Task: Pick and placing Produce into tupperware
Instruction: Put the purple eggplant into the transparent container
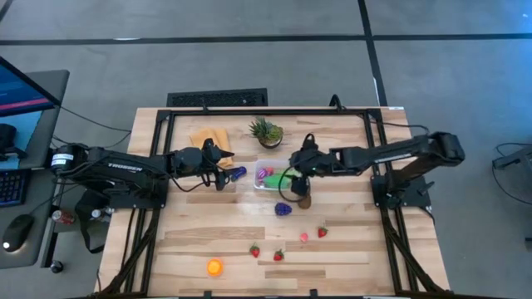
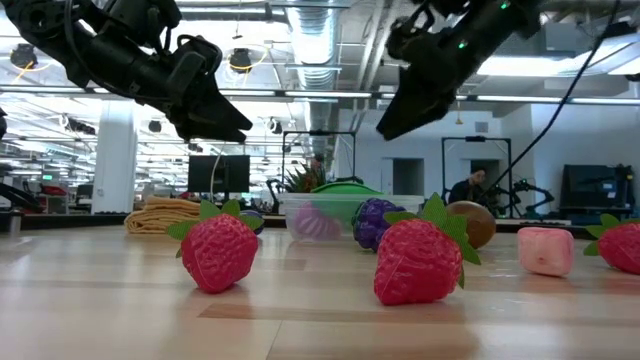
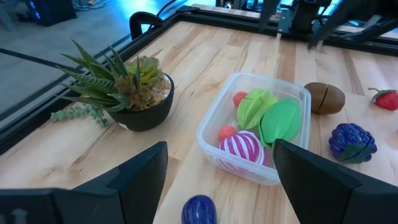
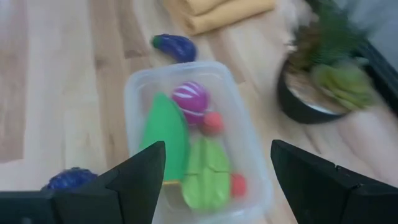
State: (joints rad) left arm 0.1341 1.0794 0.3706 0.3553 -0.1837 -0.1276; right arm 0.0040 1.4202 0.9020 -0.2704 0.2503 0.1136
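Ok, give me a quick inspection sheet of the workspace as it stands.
Surface: wooden table.
Job's things: tupperware holds two green pieces, a striped pink one and small red ones; eggplant, grapes, brown fruit, strawberries, orange lie loose.
Clutter: potted plant, yellow cloth.
Grippers: left gripper open, beside the eggplant; right gripper open, above the tupperware.
Cables: black leads off the table's left.
Surroundings: keyboard, monitor.

both arms (image 1: 125, 166): white "TROSSEN" lettering along the link, small, barely legible
elsewhere: no other readable text
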